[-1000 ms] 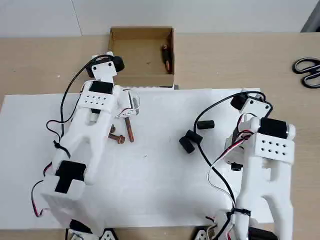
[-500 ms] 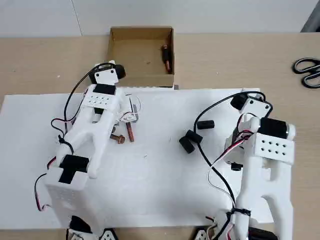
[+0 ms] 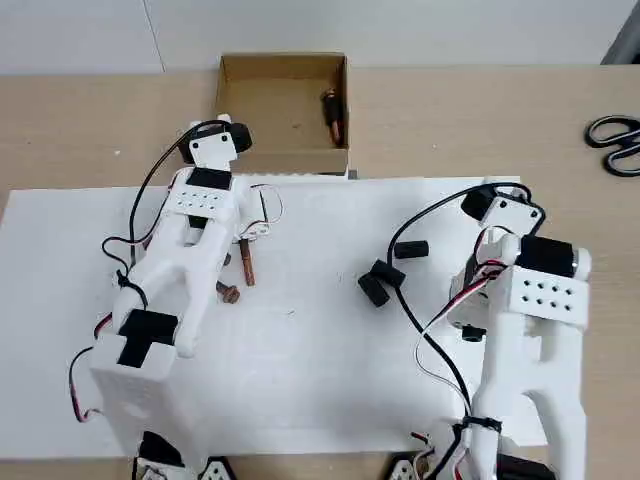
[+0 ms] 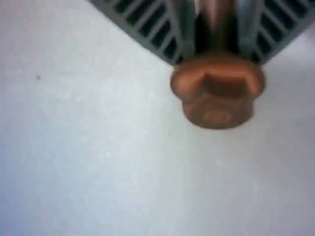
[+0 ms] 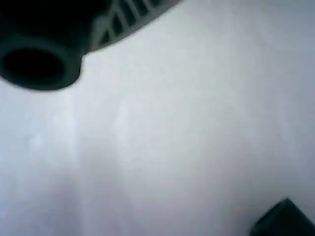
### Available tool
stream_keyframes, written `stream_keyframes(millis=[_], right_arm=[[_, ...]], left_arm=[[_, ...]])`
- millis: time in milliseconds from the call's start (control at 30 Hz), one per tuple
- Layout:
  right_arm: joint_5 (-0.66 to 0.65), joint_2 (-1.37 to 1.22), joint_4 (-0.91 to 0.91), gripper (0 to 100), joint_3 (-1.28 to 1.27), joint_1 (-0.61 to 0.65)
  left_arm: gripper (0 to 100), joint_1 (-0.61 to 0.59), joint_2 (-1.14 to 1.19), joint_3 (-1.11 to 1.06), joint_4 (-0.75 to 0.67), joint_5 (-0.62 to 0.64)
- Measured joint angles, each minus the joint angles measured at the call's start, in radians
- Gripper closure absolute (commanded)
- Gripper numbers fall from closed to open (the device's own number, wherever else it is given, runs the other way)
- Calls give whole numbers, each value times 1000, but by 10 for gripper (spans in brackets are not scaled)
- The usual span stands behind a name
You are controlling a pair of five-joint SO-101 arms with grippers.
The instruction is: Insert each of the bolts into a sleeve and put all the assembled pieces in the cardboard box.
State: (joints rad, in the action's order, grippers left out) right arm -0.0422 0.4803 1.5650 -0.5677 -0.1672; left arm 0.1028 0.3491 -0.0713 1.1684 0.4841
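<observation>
My left gripper (image 3: 246,240) is shut on a copper bolt (image 3: 247,266) over the left part of the white sheet (image 3: 300,380). In the left wrist view the bolt's hex head (image 4: 216,96) sticks out from between the ribbed fingers (image 4: 147,24). A second bolt (image 3: 228,292) lies on the sheet beside it. My right gripper (image 3: 470,322) stands at the sheet's right side, shut on a black sleeve (image 3: 472,333) whose open end (image 5: 37,64) faces the wrist camera. The cardboard box (image 3: 240,100) holds one assembled piece (image 3: 333,115).
Two or three loose black sleeves lie mid-sheet: one (image 3: 411,249) farther back, others (image 3: 373,290) close together under the right arm's cable. Scissors (image 3: 615,140) rest on the wooden table at the far right. A dark corner (image 5: 283,219) shows in the right wrist view.
The left gripper shifted slightly toward the sheet's left front with one bolt in it. The other bolt on the sheet shifted a little. The right arm stayed still.
</observation>
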Motion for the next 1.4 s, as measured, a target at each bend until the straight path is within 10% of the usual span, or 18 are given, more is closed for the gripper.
stream_keyframes(millis=[967, 1400], right_arm=[[0, 0, 0, 995, 0, 0], [-3, 5, 137, 996, 221, 0]], left_arm=[[995, 2, 75, 126, 152, -3], [995, 46, -279, 382, 259, 0]])
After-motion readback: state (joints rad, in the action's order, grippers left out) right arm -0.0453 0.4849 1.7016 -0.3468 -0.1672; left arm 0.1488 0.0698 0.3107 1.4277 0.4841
